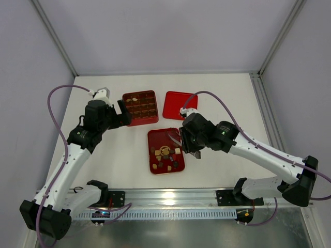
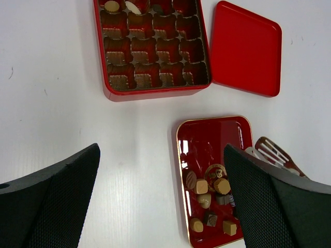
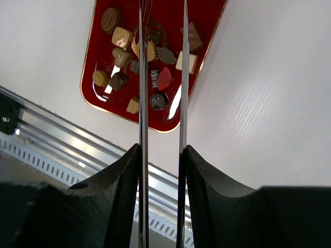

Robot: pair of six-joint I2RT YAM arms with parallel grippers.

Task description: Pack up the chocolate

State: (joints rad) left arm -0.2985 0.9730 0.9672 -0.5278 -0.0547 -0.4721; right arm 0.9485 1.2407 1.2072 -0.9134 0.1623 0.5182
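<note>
The chocolate (image 1: 166, 153) lies as several small brown and cream pieces in a shallow red tray (image 1: 155, 135), also seen in the left wrist view as chocolate (image 2: 209, 192) and in the right wrist view as chocolate (image 3: 120, 49). My right gripper (image 3: 161, 155) is shut on metal tongs (image 3: 141, 77). Their two blades reach out over the tray, straddling pieces in its middle. The red compartmented box (image 2: 150, 49) holds two pieces (image 2: 112, 6) in its far row. My left gripper (image 2: 161, 155) is open, held above the table at the left side of the box.
A flat red lid (image 1: 178, 105) lies right of the box. The tongs' slotted tips (image 2: 270, 151) show at the tray's right side. A metal rail (image 1: 170, 196) runs along the near table edge. Frame posts and walls bound the back and sides.
</note>
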